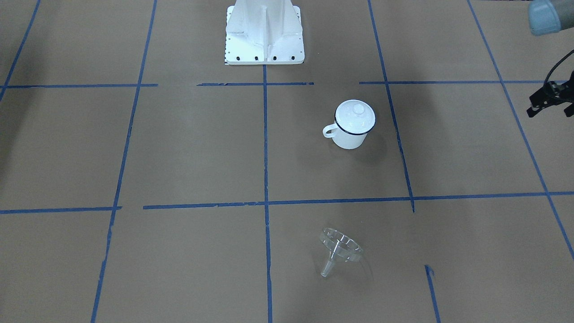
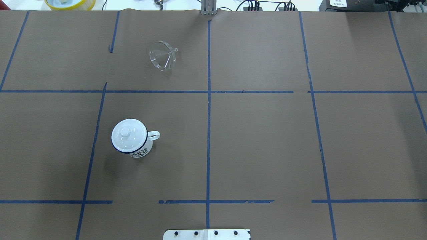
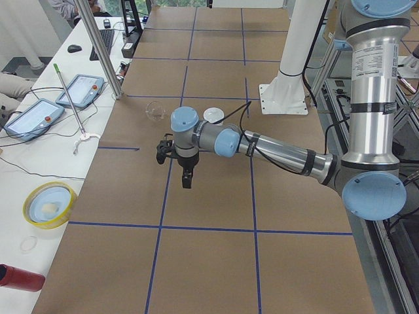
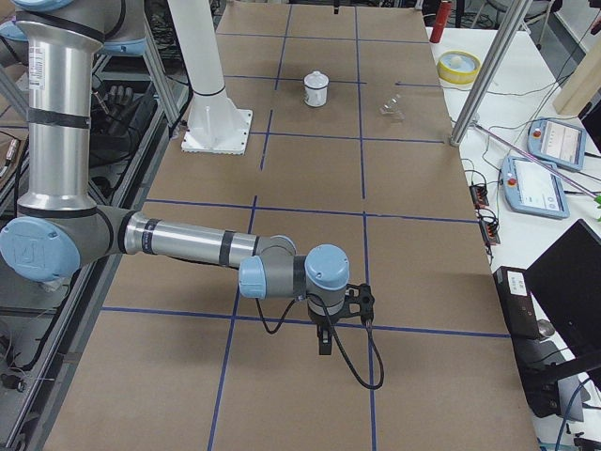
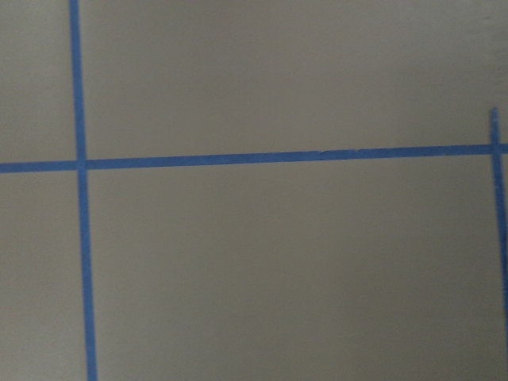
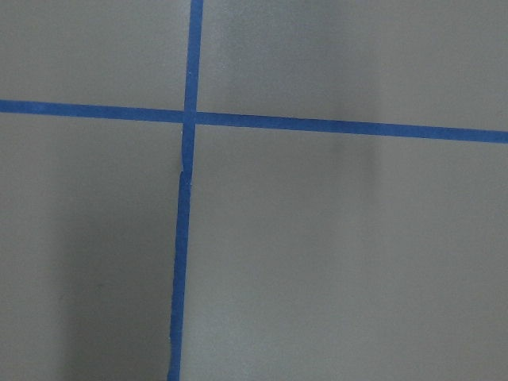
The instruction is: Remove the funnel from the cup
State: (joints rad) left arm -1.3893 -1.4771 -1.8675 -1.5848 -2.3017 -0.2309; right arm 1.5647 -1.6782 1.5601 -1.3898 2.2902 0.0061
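Clear ribbed plastic funnel (image 1: 341, 246) is lying well apart from lidded white enamel mug (image 1: 350, 136) (left gripper (image 3: 186, 179), right gripper (image 4: 325, 344): open)

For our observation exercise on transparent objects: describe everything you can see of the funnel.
The funnel is small, clear plastic, with a wide round ribbed cone and a short narrow spout. It lies tipped on its side on the brown paper-covered table, out of and well apart from the cup. Only the table touches it.
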